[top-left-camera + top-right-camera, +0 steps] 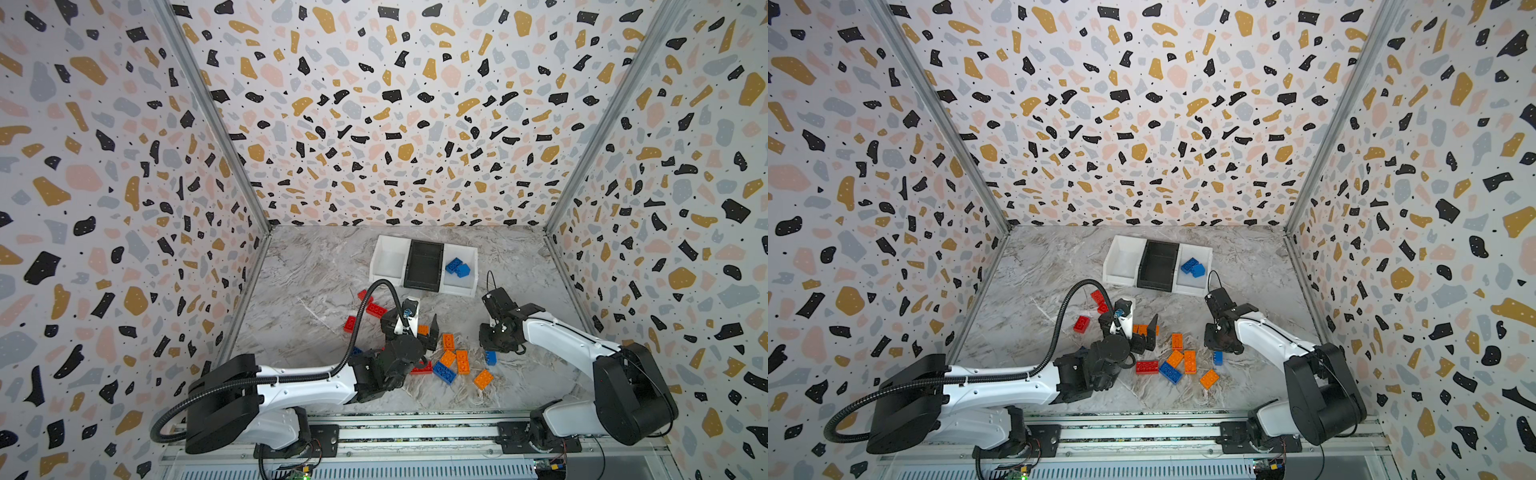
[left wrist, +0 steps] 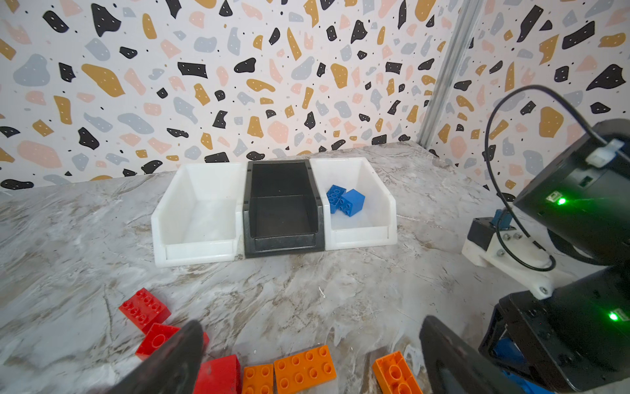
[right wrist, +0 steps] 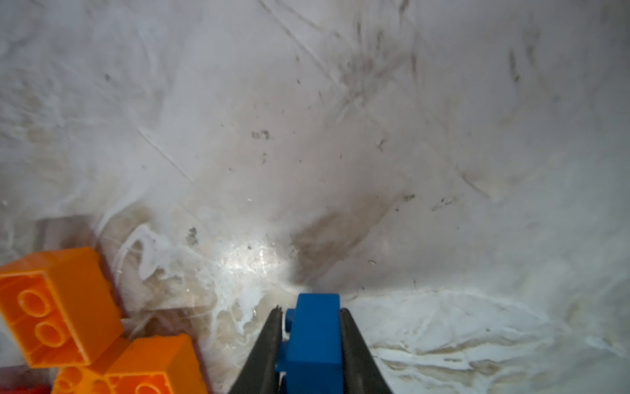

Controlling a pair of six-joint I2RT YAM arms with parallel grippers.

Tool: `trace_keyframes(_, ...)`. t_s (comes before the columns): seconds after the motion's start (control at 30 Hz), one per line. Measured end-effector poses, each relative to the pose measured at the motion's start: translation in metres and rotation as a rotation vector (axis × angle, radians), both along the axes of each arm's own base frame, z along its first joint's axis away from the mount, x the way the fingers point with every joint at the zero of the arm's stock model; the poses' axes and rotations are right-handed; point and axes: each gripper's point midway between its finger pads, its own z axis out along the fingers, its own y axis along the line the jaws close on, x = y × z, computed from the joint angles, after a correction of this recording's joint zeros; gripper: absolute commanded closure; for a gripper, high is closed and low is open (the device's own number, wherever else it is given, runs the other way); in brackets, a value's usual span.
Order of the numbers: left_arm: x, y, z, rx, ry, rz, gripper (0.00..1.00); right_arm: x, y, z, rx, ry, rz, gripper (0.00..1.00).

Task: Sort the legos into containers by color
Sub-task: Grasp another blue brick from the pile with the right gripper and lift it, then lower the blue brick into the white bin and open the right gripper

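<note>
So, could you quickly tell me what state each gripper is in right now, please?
Left gripper: open, holding nothing.
Right gripper: closed on a blue brick.

Two blue legos point(image 1: 457, 267) in white bin point(image 1: 459, 289); orange legos point(image 1: 462, 361) scattered.

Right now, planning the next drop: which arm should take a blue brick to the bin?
Right: the right pincer is shut on a blue brick, and the white bin holding blue bricks is at the row's right end. The left pincer is open and empty.
</note>
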Motion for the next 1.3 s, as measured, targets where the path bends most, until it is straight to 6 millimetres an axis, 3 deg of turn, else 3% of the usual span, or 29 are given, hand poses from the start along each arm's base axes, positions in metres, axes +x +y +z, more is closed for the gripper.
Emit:
trace_keyframes(0.2,0.001,0.002,0.002,0.003,-0.007,0.011,0.00,0.040,0.011,0.036,-0.003,-0.088,0.027,0.77)
trace_keyframes(0.37,0.002,0.001,0.004,0.043,0.000,0.008,0.00,0.103,0.029,0.082,0.026,-0.209,0.047,0.77)
trace_keyframes(0.47,0.008,-0.004,0.016,0.052,0.007,0.017,0.00,0.144,0.039,0.099,0.042,-0.269,0.057,0.77)
trace_keyframes(0.63,0.014,-0.009,0.029,0.067,0.021,0.025,0.00,0.198,0.050,0.103,0.046,-0.311,0.075,0.77)
trace_keyframes(0.83,0.016,-0.001,0.021,0.106,0.047,0.042,0.00,0.242,0.055,0.086,0.048,-0.310,0.090,0.76)
trace_keyframes(0.93,0.020,0.006,0.018,0.112,0.061,0.062,0.00,0.256,0.057,0.079,0.053,-0.309,0.099,0.73)
trace_keyframes(1.1,0.031,0.017,0.018,0.112,0.072,0.103,0.00,0.276,0.062,0.079,0.068,-0.326,0.120,0.45)
trace_keyframes(1.3,0.040,0.025,0.019,0.094,0.088,0.126,0.00,0.281,0.075,0.096,0.117,-0.355,0.171,0.42)
